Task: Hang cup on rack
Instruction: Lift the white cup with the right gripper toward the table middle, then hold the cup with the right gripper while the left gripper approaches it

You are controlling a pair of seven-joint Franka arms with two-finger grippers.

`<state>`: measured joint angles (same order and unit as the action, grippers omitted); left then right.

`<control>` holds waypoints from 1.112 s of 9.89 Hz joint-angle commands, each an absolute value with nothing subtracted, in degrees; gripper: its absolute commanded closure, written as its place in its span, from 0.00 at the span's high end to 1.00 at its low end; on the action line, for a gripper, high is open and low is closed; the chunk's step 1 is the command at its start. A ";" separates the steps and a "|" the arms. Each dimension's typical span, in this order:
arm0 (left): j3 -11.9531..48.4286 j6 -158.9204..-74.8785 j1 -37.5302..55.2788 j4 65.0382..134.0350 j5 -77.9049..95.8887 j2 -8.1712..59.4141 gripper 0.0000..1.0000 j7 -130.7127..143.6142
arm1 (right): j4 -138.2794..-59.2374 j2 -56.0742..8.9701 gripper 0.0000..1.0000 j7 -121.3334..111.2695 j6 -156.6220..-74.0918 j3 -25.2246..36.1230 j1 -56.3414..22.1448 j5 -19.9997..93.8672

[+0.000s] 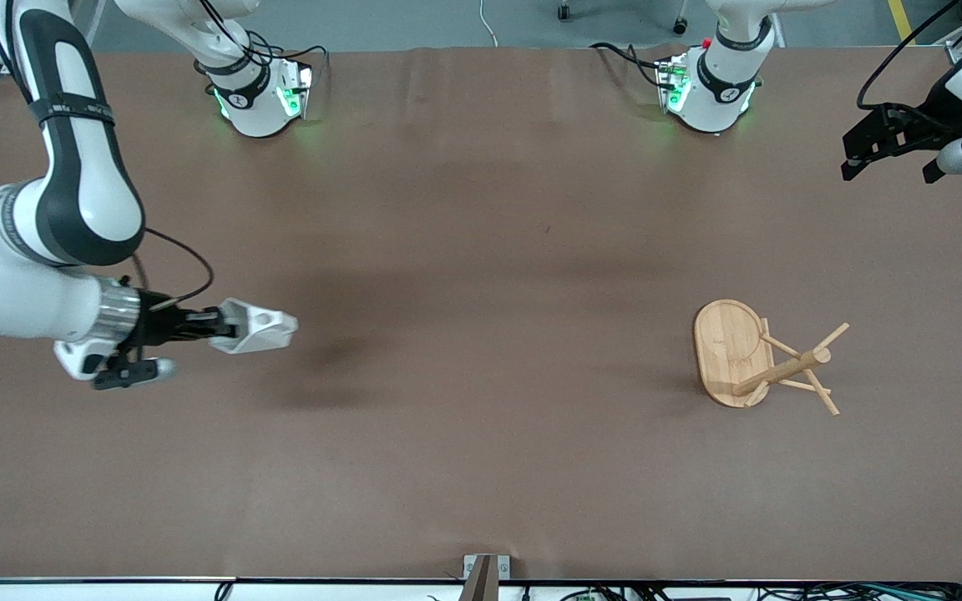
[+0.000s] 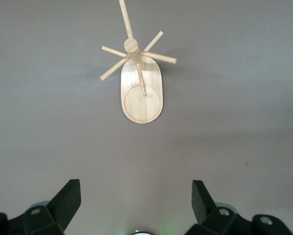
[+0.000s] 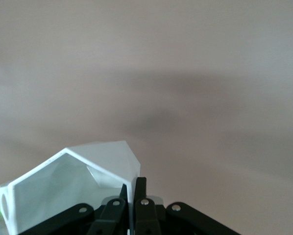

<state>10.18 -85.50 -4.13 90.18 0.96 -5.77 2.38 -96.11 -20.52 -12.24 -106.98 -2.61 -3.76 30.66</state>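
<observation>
The cup (image 1: 260, 326) hangs in the right gripper (image 1: 215, 327), jaws clamped on its rim, well apart from the rack (image 1: 761, 359), ready for carrying over. The left gripper (image 1: 890, 154) waits above the surface (image 1: 481, 467) near the rack, jaws spread and empty.

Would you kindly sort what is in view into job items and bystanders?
Job: small white faceted cup, held over the table by the right tool; light bamboo mug rack.
Bystanders: brown table; waiting left tool, open.
</observation>
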 commanded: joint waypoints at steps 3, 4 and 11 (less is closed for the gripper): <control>11.25 -85.16 3.06 88.51 2.20 1.57 1.00 2.11 | -97.37 -20.65 0.01 -13.19 -106.61 -12.98 -3.60 52.78; 11.25 -86.21 5.86 88.24 2.37 2.37 1.00 2.11 | -98.34 -20.74 0.00 -13.53 -106.61 -14.40 -3.78 57.69; 11.25 -98.69 25.21 88.68 9.93 5.80 1.00 2.11 | -98.96 -22.24 0.01 -13.62 -106.87 -18.98 -5.27 69.17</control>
<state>11.69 -97.24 23.21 88.23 9.51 4.31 2.45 -98.46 -22.53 -12.77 -106.93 -18.45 -5.70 66.93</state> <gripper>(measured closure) 0.000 0.960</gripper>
